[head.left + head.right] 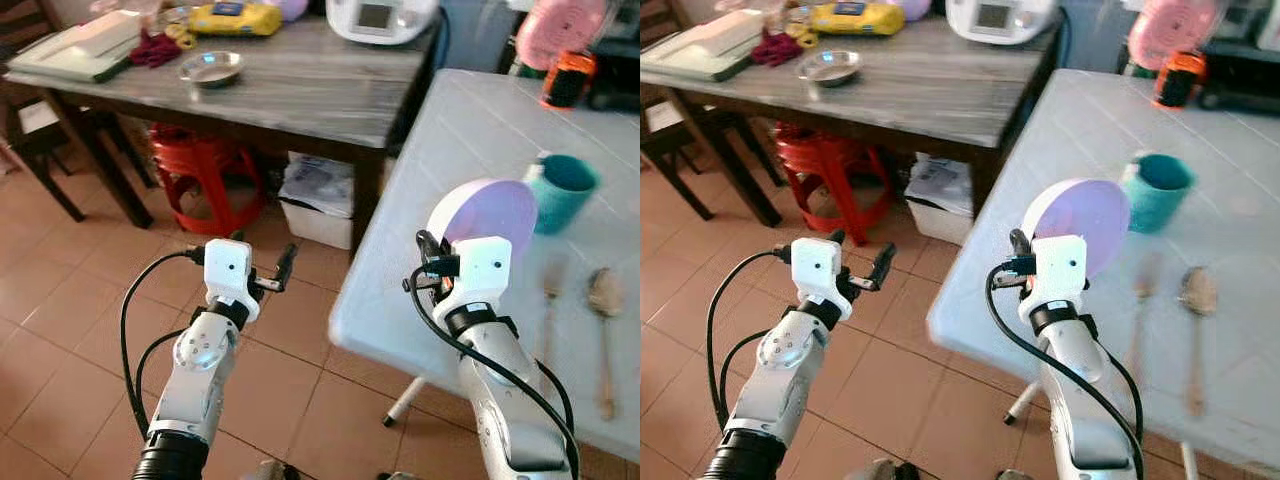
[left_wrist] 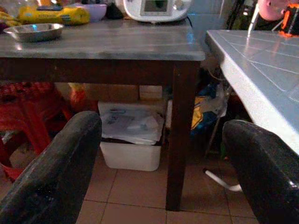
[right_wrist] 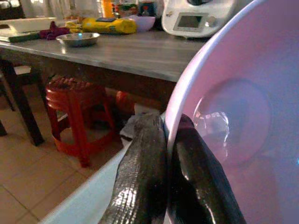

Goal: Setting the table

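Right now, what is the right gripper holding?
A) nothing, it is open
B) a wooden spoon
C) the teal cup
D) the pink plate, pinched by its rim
D: in the right wrist view the right gripper has its two black fingers closed on the rim of the pink plate, held over the white table's edge; the teal cup stands apart on the table.

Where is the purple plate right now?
The purple plate is pinched by its rim in the right gripper, held tilted above the near edge of the white table, beside the teal cup.
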Available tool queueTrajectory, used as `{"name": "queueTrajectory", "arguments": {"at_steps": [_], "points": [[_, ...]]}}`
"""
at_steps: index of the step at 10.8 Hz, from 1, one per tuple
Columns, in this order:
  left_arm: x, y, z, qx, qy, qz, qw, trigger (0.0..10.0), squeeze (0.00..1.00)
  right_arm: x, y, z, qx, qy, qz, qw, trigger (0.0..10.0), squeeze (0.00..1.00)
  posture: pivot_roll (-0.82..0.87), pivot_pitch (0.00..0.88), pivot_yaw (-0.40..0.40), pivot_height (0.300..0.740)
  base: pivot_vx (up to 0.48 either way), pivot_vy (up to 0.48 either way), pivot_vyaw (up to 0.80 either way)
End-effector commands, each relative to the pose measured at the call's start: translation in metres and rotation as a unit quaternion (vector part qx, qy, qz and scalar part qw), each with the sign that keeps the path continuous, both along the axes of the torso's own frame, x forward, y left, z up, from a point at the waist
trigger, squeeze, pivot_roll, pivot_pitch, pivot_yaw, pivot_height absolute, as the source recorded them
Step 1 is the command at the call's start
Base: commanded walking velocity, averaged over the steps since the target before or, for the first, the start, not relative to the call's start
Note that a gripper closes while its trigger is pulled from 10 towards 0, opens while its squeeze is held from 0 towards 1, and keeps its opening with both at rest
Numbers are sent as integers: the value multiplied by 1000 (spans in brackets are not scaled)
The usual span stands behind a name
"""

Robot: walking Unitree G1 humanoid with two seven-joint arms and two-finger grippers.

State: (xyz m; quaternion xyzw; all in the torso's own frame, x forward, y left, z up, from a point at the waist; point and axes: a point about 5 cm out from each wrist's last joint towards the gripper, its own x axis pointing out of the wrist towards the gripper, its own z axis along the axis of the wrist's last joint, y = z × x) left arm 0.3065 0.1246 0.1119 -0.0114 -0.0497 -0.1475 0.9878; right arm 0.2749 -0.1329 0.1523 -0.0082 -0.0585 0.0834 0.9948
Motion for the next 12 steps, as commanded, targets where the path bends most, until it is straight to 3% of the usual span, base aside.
{"name": "queueTrajectory", "arguments": {"at_steps": [1,12], "points": [[-1,6,1,5,0,6,1000,10000,0,1,3,0,8,-1,3,1000,10000,0,-92,94,79,740,0,401,0],[1,0,3,3,-3,-8,1000,10000,0,2,-2,0,12,-7,-15,1000,10000,0,-99,94,87,740,0,433,0]]}}
